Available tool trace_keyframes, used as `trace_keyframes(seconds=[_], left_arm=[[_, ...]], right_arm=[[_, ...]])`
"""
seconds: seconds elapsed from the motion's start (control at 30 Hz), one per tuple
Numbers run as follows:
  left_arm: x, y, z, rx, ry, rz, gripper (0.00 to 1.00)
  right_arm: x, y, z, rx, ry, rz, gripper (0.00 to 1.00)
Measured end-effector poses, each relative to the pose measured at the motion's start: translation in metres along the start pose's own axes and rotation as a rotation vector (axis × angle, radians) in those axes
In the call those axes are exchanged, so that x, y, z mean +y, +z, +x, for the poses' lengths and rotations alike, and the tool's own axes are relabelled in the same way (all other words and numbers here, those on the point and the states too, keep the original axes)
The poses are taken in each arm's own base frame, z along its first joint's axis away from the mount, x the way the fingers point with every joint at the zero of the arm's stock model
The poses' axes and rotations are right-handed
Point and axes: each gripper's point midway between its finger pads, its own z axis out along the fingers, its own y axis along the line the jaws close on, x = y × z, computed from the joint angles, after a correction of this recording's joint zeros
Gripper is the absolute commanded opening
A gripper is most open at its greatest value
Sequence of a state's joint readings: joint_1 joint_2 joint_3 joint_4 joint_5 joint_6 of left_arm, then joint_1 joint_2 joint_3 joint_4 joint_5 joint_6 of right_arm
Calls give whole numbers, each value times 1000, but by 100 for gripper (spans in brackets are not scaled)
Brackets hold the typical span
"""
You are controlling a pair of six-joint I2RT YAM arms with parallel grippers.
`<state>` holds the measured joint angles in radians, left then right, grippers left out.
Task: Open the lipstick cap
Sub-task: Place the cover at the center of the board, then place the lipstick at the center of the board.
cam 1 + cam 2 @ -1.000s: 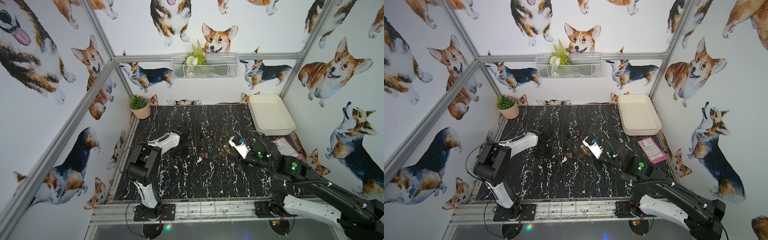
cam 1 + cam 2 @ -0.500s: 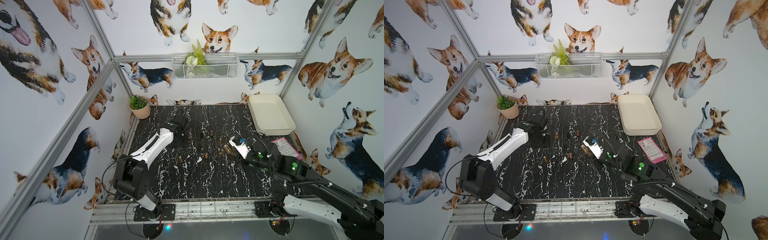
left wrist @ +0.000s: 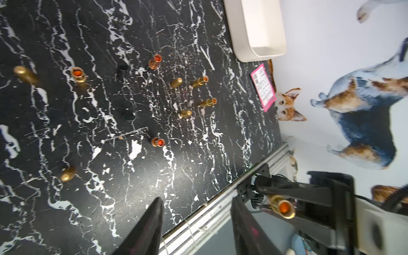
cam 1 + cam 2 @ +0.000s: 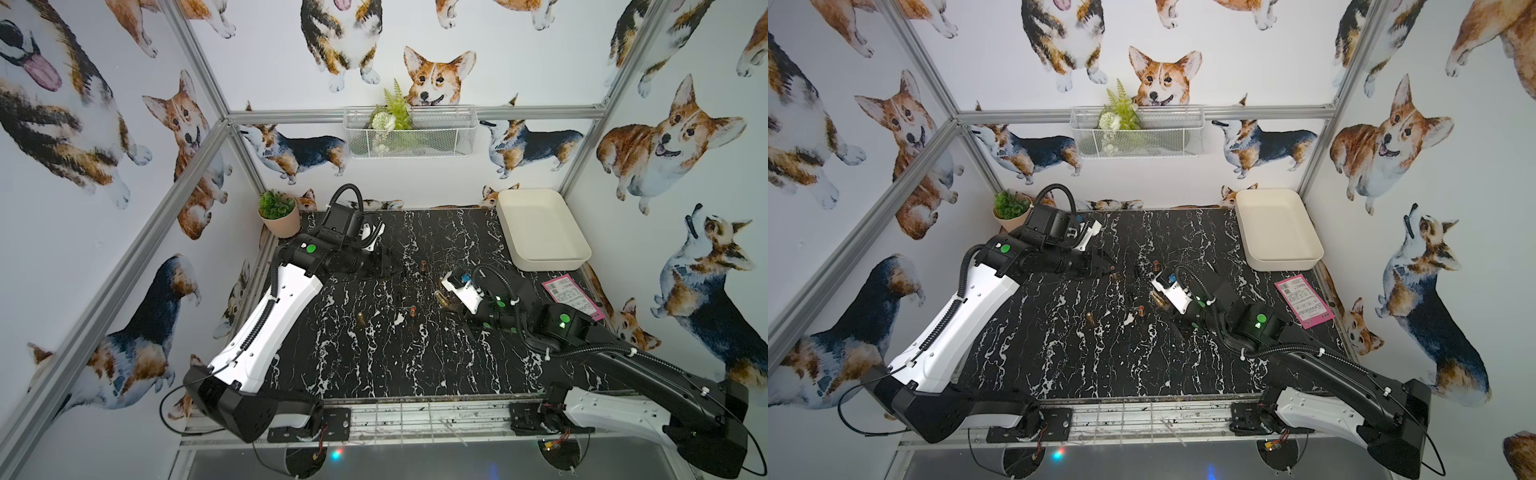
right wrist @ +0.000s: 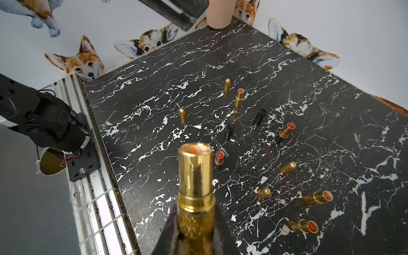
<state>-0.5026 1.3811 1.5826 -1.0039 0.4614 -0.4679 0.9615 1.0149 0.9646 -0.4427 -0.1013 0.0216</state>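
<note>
My right gripper (image 5: 195,223) is shut on the textured gold base of a lipstick (image 5: 195,172), held above the table's middle right. Its top is bare, with orange showing inside the tube; no cap sits on it. In both top views that lipstick (image 4: 440,297) (image 4: 1156,298) points left from the right gripper (image 4: 448,302). My left gripper (image 3: 196,199) is open and empty at the back left, its black fingers (image 3: 152,220) wide apart; a top view shows it (image 4: 390,266) low over the table. Loose gold caps (image 3: 67,174) (image 4: 360,319) rest on the marble.
Several uncapped gold lipsticks (image 3: 78,75) (image 5: 286,130) and small black pieces (image 5: 259,116) are scattered mid-table. A white tray (image 4: 540,228) sits back right, a pink card (image 4: 571,297) at the right edge, a potted plant (image 4: 280,216) back left, a wire basket (image 4: 409,131) on the wall.
My left arm has swung from the table's middle back toward the plant corner, and its jaws have widened a little. The right arm and its lipstick have shifted a little to the left.
</note>
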Motion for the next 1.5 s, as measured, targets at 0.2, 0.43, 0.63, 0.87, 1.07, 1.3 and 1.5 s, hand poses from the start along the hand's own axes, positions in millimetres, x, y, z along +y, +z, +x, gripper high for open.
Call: trace_keyframes(seconds=[0.2, 0.43, 0.63, 0.87, 1.07, 1.3, 1.5], left_arm=[[-39, 15, 15, 101, 53, 116, 51], [-60, 22, 32, 168, 94, 159, 49], [-71, 27, 45, 223, 125, 179, 43], [-70, 35, 55, 267, 133, 168, 41], [-69, 39, 56, 279, 129, 163, 41], [-70, 44, 53, 284, 131, 166, 35], [-74, 45, 52, 288, 134, 175, 25]], right_arm=[[1, 6, -6, -7, 0, -10, 2], [2, 4, -10, -20, -2, -11, 2], [1, 4, -13, -25, -3, -5, 2], [1, 4, -13, -25, -3, -5, 2], [1, 4, -13, -24, -3, -5, 2], [0, 7, -11, -13, -2, -4, 2], [0, 7, -11, -15, -2, -5, 2]])
